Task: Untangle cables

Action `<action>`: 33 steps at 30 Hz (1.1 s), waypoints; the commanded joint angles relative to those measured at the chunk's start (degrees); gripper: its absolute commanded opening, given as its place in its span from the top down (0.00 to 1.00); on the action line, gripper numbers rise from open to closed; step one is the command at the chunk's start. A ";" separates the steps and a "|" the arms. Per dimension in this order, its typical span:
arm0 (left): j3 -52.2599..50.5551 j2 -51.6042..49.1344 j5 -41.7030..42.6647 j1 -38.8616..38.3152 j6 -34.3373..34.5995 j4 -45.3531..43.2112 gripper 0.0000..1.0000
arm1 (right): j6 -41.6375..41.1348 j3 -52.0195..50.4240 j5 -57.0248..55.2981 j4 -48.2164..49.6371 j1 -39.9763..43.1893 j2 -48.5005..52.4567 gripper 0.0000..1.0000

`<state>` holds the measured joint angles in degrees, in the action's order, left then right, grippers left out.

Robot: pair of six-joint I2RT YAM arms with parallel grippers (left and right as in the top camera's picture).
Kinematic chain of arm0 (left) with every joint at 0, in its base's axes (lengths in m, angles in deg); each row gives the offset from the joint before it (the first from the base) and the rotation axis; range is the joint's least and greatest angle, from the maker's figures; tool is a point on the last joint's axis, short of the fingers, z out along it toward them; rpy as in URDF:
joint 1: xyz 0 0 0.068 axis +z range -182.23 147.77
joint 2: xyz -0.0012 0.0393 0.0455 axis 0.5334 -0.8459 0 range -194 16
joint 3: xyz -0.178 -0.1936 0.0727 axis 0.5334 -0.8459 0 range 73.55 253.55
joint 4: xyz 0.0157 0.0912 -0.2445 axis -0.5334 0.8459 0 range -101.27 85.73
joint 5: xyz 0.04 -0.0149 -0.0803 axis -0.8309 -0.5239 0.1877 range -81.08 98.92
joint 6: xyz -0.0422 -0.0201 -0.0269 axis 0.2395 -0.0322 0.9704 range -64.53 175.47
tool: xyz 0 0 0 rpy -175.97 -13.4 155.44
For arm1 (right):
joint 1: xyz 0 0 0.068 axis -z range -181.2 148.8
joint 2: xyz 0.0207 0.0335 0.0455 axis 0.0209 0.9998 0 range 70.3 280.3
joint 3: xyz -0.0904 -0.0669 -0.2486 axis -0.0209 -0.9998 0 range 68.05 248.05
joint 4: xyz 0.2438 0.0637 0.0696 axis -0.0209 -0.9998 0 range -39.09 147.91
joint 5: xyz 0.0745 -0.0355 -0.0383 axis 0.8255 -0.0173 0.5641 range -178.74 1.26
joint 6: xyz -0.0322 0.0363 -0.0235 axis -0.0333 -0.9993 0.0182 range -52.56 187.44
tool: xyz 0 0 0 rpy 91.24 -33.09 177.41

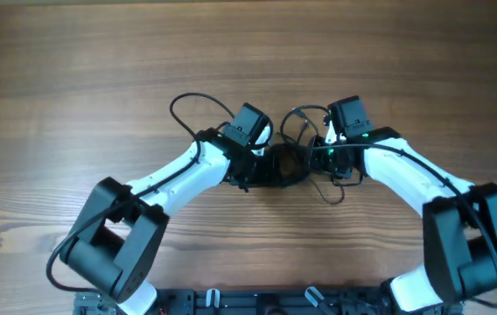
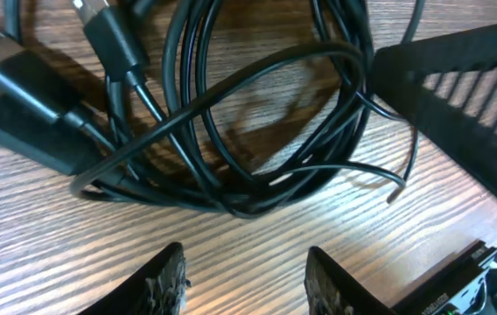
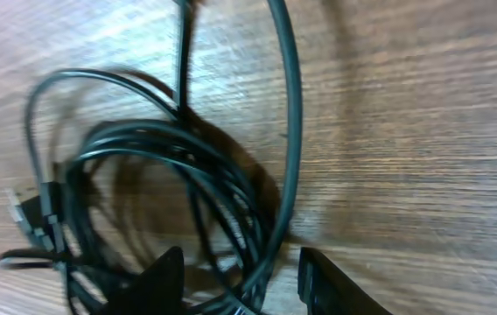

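The cables (image 1: 288, 164) lie as a tangled black bundle on the wooden table between my two grippers. In the left wrist view the coil (image 2: 257, 131) has several overlapping loops, with plug ends (image 2: 30, 96) at the upper left and one loose tip at the right. My left gripper (image 2: 244, 280) is open and empty, just short of the coil; overhead it (image 1: 262, 164) sits at the bundle's left. My right gripper (image 3: 244, 284) is open, with a few cable strands (image 3: 187, 175) running between its fingers; overhead it (image 1: 323, 156) is at the bundle's right.
The right gripper's black body (image 2: 467, 87) shows at the right of the left wrist view, close to the coil. Thicker arm wires loop above the left wrist (image 1: 192, 105) and below the right wrist (image 1: 332, 188). Bare wood table (image 1: 73, 87) surrounds the arms.
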<state>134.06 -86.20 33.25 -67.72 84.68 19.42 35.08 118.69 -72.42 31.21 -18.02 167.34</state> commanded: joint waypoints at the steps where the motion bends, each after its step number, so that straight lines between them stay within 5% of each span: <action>1: 0.46 -2.60 -0.66 -1.44 1.51 -1.55 0.53 | -0.81 -0.46 -1.29 0.61 -0.26 1.51 0.55; 13: 0.46 -3.91 -4.76 -3.78 1.99 -2.40 0.58 | -0.81 -0.46 -1.29 1.22 -0.26 1.51 0.59; 18: 0.46 -3.91 -11.08 -3.78 7.74 -2.40 0.65 | -0.63 -0.46 -1.29 1.22 -0.26 1.51 0.59; 32: 0.46 -3.91 -11.37 -4.04 25.53 -3.96 0.64 | -1.79 -0.46 -1.29 1.14 -0.26 1.51 0.63; 33: 0.46 -3.91 -11.39 -4.04 25.49 -3.93 0.71 | -2.80 -0.46 -1.29 1.14 -0.26 1.51 0.63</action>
<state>134.06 -89.23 23.29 -71.26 106.91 15.71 34.15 118.69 -72.75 32.29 -18.02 167.97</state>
